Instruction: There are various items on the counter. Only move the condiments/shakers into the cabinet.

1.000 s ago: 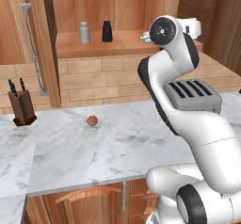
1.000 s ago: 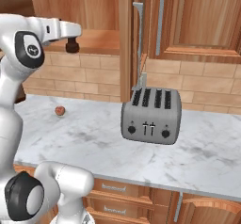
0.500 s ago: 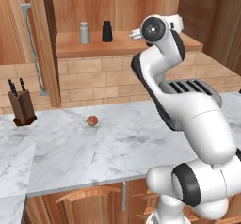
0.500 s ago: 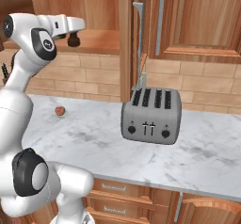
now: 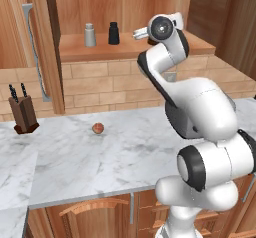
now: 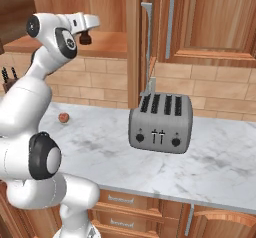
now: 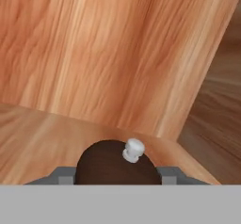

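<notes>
Reading from the left, the grey shaker and black shaker stand on the cabinet shelf; right of them the gripper, its jaws narrowed around the brown pepper mill, has swung further in over the shelf than a second ago. This last condiment looks nearly placed; the reddish ball stays on the counter

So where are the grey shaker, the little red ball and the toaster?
Grey shaker point(image 5: 90, 35), left base view, on the middle of its body.
Red ball point(image 5: 98, 128), left base view, on its centre.
Toaster point(image 6: 160, 127), right base view, on its front face.
</notes>
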{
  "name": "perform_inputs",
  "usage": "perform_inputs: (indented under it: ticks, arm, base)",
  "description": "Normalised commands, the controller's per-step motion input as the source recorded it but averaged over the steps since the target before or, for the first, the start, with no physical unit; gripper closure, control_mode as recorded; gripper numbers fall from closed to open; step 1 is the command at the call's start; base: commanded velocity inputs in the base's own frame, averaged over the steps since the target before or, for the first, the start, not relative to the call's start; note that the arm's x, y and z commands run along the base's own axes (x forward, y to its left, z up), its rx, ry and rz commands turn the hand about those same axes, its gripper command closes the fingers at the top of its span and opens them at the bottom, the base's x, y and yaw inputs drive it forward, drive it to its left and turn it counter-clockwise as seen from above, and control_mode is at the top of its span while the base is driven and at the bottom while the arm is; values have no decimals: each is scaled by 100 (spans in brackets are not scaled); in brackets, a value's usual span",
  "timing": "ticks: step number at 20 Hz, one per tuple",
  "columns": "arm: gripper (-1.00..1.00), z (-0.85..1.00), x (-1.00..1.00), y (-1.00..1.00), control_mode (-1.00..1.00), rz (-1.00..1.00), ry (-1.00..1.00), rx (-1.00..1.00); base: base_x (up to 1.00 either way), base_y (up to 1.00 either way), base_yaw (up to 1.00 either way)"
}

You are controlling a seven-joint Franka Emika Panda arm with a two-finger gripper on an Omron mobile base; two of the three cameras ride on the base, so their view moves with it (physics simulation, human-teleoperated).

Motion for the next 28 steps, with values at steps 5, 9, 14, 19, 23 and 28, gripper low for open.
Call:
perform_inputs:
  ticks: [5, 9, 14, 19, 23, 28]
  arm:
    - [100, -10, 44, 0, -100, 10, 1, -5]
    - [100, -13, 36, 0, -100, 10, 2, -6]
    - [100, -9, 32, 1, -100, 10, 3, -5]
    - [100, -10, 28, 10, -100, 9, 4, -7]
    - [-100, 0, 2, 2, -100, 4, 2, -6]
    - [-100, 8, 0, 0, -100, 1, 0, -1]
  base:
    - [0, 0, 0]
    - [0, 0, 0]
    - [0, 0, 0]
    - [0, 0, 0]
    - [0, 0, 0]
    - [0, 0, 0]
